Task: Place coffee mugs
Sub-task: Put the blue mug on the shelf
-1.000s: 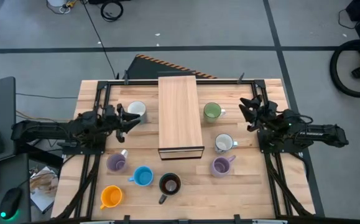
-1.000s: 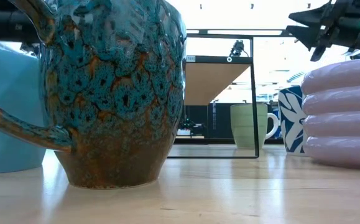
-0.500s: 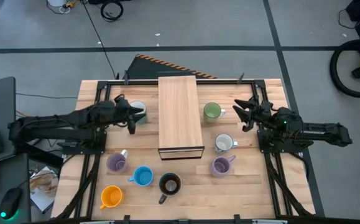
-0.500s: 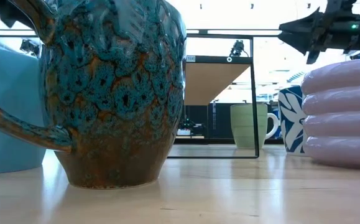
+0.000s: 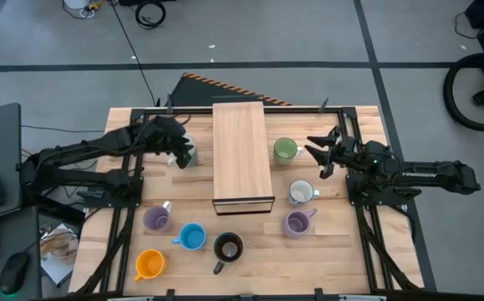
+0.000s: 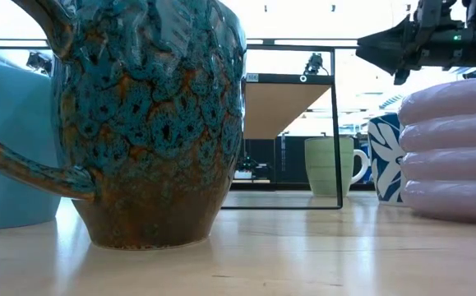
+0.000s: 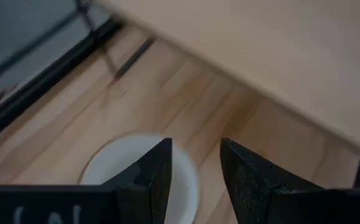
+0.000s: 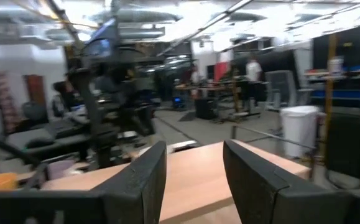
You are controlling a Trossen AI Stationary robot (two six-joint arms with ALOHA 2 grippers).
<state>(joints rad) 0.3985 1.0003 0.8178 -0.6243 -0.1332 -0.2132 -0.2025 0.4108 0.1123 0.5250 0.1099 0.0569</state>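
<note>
My left gripper [image 5: 183, 152] [image 7: 195, 149] is open and points down over the white mug [image 7: 127, 171], one finger above its inside and one beyond its rim. In the high view it hides most of that mug. My right gripper [image 5: 317, 152] [image 6: 369, 48] is open and level, just right of the green mug [image 5: 285, 150]. On the table stand the patterned white mug [image 5: 300, 193], two lilac mugs [image 5: 156, 219] [image 5: 296, 223], the light blue mug [image 5: 192, 237], the dark brown mug [image 5: 227, 247] and the orange mug [image 5: 149, 264].
The long light wooden board [image 5: 242, 155] lies on a dark frame down the table's middle, between the two grippers. A black rail [image 5: 141, 113] runs along the far edge. The low view is filled by the dark mug [image 6: 147, 123] and a lilac mug [image 6: 451, 148].
My left gripper has swung toward the far edge and the board and tipped down over the white mug. My right gripper has moved toward the table's left, closer to the green mug. No mug has moved.
</note>
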